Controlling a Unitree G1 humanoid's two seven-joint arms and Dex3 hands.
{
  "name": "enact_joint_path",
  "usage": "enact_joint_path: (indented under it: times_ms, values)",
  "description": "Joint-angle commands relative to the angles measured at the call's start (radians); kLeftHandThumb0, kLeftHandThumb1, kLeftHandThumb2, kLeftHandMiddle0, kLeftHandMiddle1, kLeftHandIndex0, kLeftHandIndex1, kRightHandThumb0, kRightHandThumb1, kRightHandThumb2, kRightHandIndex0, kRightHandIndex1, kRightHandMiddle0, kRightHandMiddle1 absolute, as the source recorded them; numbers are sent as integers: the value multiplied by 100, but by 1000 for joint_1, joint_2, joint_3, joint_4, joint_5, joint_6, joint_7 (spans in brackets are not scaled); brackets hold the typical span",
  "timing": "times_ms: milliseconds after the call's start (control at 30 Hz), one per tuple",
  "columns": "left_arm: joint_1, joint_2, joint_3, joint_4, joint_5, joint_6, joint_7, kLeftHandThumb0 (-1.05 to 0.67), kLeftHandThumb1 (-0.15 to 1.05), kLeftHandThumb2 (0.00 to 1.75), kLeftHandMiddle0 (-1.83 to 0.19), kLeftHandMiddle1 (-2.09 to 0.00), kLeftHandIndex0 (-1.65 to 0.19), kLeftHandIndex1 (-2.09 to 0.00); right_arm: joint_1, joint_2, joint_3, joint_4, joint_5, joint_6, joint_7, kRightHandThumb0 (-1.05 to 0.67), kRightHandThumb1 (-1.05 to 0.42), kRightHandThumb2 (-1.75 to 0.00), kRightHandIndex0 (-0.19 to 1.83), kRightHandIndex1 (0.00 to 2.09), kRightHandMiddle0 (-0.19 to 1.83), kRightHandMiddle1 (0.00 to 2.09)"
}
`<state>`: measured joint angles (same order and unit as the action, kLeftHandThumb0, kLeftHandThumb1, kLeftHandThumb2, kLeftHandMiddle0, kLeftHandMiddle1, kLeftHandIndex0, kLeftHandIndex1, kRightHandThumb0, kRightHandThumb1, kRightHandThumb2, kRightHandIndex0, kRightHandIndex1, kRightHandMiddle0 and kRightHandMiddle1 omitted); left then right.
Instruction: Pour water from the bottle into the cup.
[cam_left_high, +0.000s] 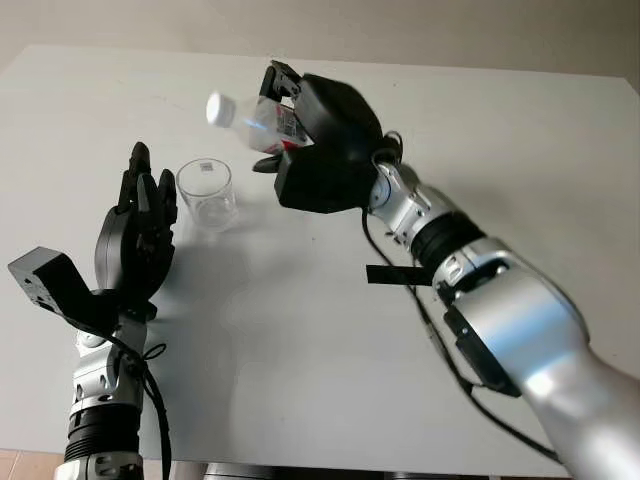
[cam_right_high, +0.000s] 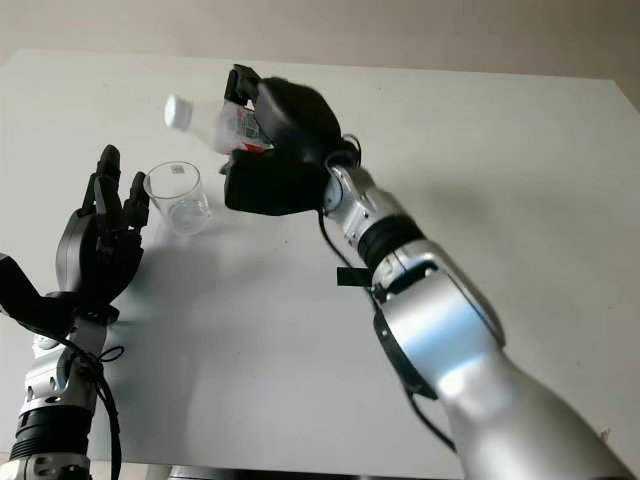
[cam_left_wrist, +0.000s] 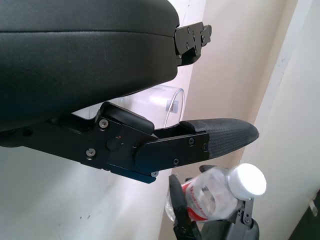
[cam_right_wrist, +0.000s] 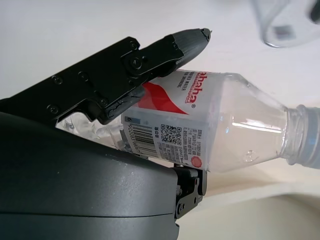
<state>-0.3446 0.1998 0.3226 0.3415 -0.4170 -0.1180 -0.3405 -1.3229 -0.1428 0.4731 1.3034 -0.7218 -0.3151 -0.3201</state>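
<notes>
White tabletop (cam_left_high: 330, 350) carries a clear cup (cam_left_high: 206, 194), standing upright. Above it, at about one o'clock from the cup, the bottle (cam_left_high: 262, 121) is held in the air, tipped on its side. Its white cap (cam_left_high: 220, 109) is on and points toward the cup's side. The right hand (cam_left_high: 318, 140) is wrapped tight around the bottle's label. The left hand (cam_left_high: 140, 232) is open, just beside the cup at about eight o'clock.
</notes>
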Motion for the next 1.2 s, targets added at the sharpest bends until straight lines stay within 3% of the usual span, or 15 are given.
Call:
enact_joint_path:
  times_ms: [0,133,733,833,933,1033,1167]
  values:
    - [5,-7,-2,-21,2,-1,6,-80,105,59,16,-5,19,-4,-50,-18,31,9,-29,12,-16,-21,-104,-26,100,209,46,209]
    - [14,-13,-4,-30,3,1,16,-80,105,59,16,-5,19,-4,-71,-25,80,22,-76,49,-7,-25,-104,-17,92,209,28,209]
    - [16,-22,-16,-21,18,-4,28,-81,105,61,17,-5,19,-2,-131,2,129,35,-93,127,23,-29,-105,-9,72,209,18,209]
    - [18,-23,-20,-24,21,-5,26,-82,105,62,18,-5,19,-1,-145,16,128,37,-90,130,22,-34,-105,-9,62,209,8,187]
    - [20,-27,-21,-24,18,-8,24,-82,105,61,19,-5,19,0,-156,31,123,38,-83,137,24,-37,-105,-17,59,209,10,207]
    - [25,-32,-22,-28,19,-10,27,-81,105,63,19,-4,19,0,-167,47,118,42,-74,145,30,-34,-105,-13,50,209,23,209]
    - [32,-38,-21,-32,20,-13,30,-80,105,64,19,-4,19,0,-184,63,128,47,-82,168,50,-30,-105,-11,29,209,18,209]
